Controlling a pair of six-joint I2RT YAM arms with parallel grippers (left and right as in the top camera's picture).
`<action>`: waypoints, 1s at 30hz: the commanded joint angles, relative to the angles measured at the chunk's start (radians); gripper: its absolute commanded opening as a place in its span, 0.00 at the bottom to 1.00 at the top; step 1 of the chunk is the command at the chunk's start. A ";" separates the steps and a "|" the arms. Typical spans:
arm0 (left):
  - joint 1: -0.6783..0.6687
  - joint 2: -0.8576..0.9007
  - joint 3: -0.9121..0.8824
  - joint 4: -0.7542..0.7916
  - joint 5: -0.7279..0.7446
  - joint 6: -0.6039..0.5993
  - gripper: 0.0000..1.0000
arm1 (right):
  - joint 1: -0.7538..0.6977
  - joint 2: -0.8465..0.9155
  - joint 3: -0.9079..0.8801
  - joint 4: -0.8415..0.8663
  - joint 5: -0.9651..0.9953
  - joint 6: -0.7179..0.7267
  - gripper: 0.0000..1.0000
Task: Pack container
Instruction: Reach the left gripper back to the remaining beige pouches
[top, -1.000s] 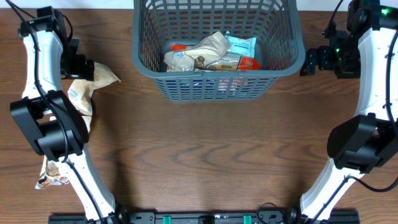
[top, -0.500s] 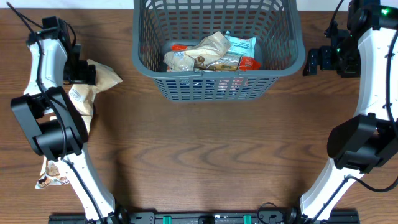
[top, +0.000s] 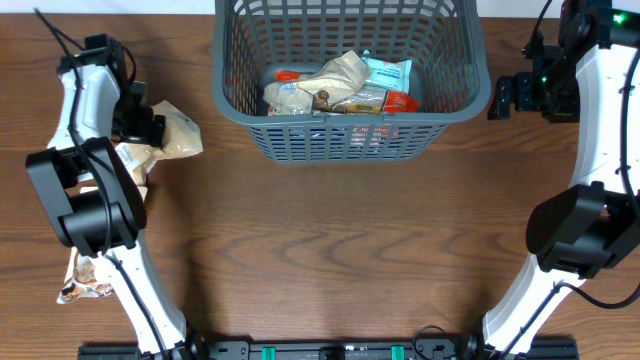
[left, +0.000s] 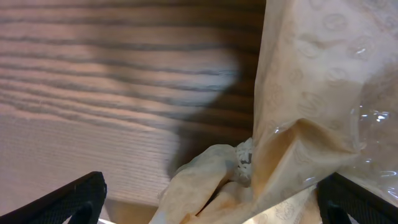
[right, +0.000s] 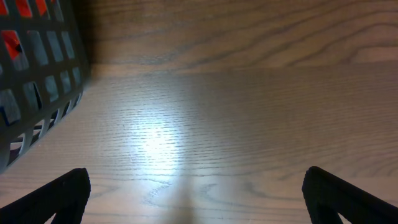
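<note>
Squarely at the far middle of the brown wood-grain counter (top: 330, 250) sits the container (top: 350, 113), mouth up, long axis running left to right. Inside lie snack packets (top: 345, 85), beige, pale blue and red-ended. Left fingers (left: 68, 199) are spread wide around a loose beige packet (left: 311, 124); right fingers (right: 59, 196) gape empty just beside the container.

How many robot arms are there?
2. The left arm stands on the left, beside a tan bag; the right arm stands right of the basket. No more seem hidden.
</note>
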 joint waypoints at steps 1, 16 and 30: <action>-0.009 0.013 -0.025 -0.014 0.011 0.027 0.99 | 0.008 -0.016 -0.003 -0.005 0.011 0.011 0.99; -0.007 0.014 -0.028 -0.032 0.105 0.027 0.06 | 0.008 -0.016 -0.003 -0.016 0.012 0.011 0.99; -0.011 -0.139 -0.023 -0.071 0.140 -0.050 0.06 | 0.008 -0.016 -0.003 -0.011 0.015 0.011 0.99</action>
